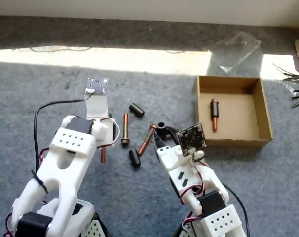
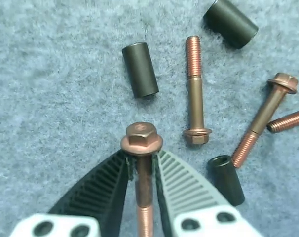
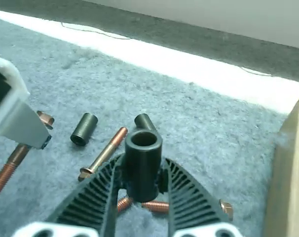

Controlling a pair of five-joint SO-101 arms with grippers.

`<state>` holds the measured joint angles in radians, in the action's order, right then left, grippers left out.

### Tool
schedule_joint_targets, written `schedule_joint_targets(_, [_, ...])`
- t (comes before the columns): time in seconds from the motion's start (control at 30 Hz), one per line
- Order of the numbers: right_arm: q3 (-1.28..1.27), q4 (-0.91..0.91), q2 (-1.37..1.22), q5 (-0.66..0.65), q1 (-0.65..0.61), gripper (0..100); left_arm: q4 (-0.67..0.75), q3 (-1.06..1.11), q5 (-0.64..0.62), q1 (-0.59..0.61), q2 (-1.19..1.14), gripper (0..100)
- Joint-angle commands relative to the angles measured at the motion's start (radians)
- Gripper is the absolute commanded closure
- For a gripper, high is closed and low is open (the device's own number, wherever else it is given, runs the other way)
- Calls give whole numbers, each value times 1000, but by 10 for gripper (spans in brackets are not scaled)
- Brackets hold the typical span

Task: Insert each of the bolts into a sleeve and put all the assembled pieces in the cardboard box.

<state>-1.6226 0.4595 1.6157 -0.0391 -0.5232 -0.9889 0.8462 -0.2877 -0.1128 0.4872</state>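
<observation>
My left gripper (image 2: 141,157) is shut on a copper bolt (image 2: 142,143), head outward, held over the carpet at the left (image 1: 103,154). The right gripper (image 3: 142,170) is shut on a black sleeve (image 3: 142,148), open end up, near the table's middle (image 1: 164,131). Loose bolts (image 1: 125,129) (image 1: 146,139) lie between the arms, with two loose sleeves (image 1: 136,109) (image 1: 134,157). The cardboard box (image 1: 265,118) stands at the right and holds one assembled piece (image 1: 214,113). More bolts (image 3: 154,206) lie under the right gripper.
A crumpled clear plastic bag (image 1: 236,49) lies behind the box. Black cables (image 1: 295,86) run along the right edge. A bright strip of floor (image 1: 115,59) crosses the back. The box wall (image 3: 292,173) stands close beside the right gripper.
</observation>
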Motion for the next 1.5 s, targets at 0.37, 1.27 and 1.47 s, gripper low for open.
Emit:
schedule_joint_targets(0.37, [-117,-303,10,3,-28,993,35,61,229,15,239,994])
schedule_joint_targets(1.27, [-183,-248,5,2,-117,993,545,427,281,15,977,992])
schedule_joint_targets(1.47, [-182,-246,4,-127,-116,993,640,412,275,7,1059,993])
